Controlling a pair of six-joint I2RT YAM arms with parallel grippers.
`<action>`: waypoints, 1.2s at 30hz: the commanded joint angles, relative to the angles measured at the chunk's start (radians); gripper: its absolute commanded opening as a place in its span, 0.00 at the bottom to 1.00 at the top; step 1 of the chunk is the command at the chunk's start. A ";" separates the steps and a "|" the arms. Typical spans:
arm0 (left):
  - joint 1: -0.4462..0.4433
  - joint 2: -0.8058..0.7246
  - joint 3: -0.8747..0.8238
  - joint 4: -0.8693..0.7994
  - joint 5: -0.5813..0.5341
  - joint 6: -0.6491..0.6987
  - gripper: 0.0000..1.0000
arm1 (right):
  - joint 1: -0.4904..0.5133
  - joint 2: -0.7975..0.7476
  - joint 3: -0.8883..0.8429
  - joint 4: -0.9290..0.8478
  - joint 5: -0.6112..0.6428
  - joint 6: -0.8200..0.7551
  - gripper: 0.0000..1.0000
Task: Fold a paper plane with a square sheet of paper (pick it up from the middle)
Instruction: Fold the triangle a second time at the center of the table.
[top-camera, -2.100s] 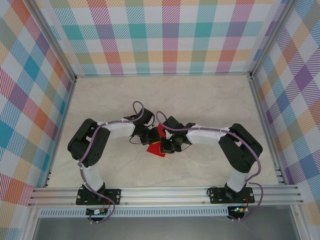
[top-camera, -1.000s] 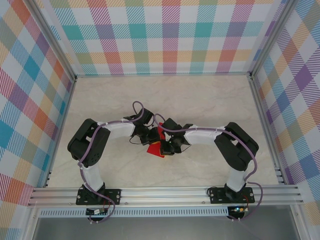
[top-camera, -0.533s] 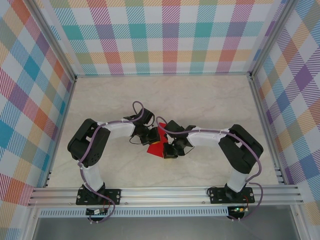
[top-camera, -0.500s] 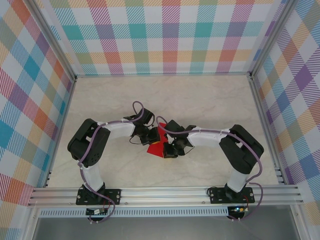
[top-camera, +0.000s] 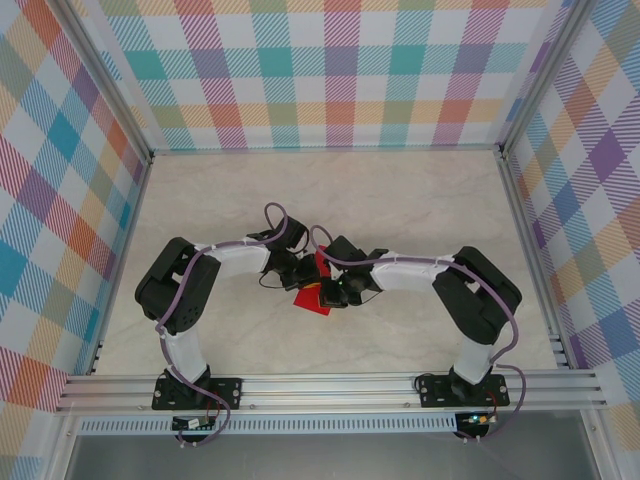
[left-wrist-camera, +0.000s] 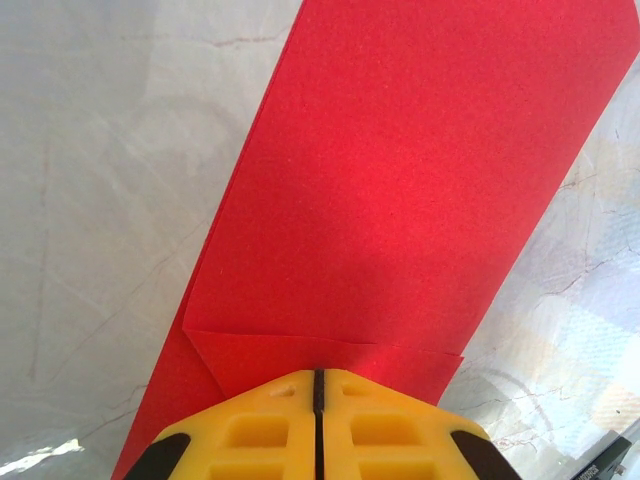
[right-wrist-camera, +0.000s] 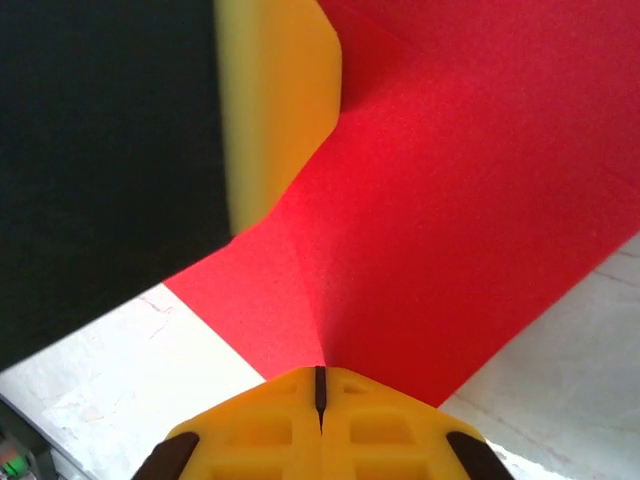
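Both arms meet near the middle of the marble-look table (top-camera: 420, 200), with the red paper sheet (top-camera: 313, 299) caught between them. The left gripper (left-wrist-camera: 318, 376) has its yellow fingers pressed together on one edge, right at a small folded-over flap. The right gripper (right-wrist-camera: 320, 373) is clamped tight on another edge of the same sheet, with the left one's finger just beside it.

Square sheet of paper (top-camera: 310, 303) was mostly covered in the top view; folds too small to read. Left wrist view cut off its far end.
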 joint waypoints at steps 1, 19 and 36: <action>-0.011 0.066 -0.046 -0.075 -0.074 -0.012 0.07 | 0.007 0.029 0.016 0.001 -0.021 -0.002 0.04; -0.011 0.060 -0.047 -0.073 -0.084 -0.022 0.07 | 0.007 -0.103 -0.101 -0.101 -0.042 -0.061 0.04; -0.008 -0.129 -0.211 0.057 -0.222 -0.236 0.07 | 0.010 -0.111 -0.022 0.031 0.089 0.043 0.04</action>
